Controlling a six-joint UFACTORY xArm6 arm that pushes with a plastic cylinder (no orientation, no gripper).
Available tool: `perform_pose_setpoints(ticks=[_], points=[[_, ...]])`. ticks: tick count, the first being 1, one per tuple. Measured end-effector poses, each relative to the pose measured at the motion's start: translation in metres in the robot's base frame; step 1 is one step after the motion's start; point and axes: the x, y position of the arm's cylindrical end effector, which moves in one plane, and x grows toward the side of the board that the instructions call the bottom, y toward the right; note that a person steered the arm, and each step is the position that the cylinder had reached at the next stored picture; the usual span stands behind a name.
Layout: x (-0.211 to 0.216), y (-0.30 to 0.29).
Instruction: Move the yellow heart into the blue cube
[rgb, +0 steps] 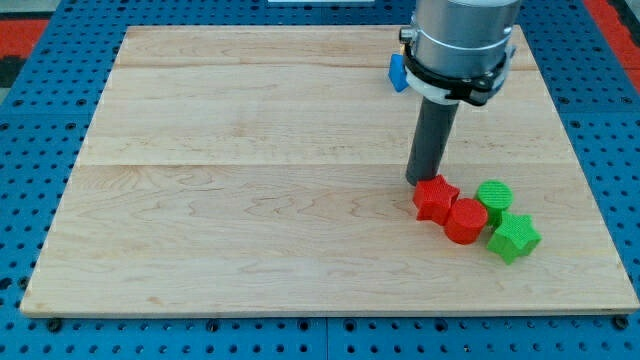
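My tip rests on the wooden board, touching or just off the upper left side of a red star block. A blue block shows only as a small piece at the view's top, mostly hidden behind the arm's grey body; its shape cannot be made out. No yellow heart shows in the view.
A red cylinder sits against the red star's lower right. A green cylinder and a green star lie just right of it. The board's right edge is close to these blocks. A blue pegboard surrounds the board.
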Motion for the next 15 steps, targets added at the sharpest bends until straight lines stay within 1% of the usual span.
perform_pose_setpoints(ticks=[1, 2, 3, 4, 5, 6, 8, 9, 10, 11, 15], points=[[-0.063, 0.024], [-0.138, 0.138], [-0.226, 0.171], [-0.271, 0.123], [-0.239, 0.051], [-0.193, 0.037], [-0.186, 0.021], [-0.163, 0.026], [-0.116, 0.026], [-0.130, 0.024], [-0.128, 0.027]])
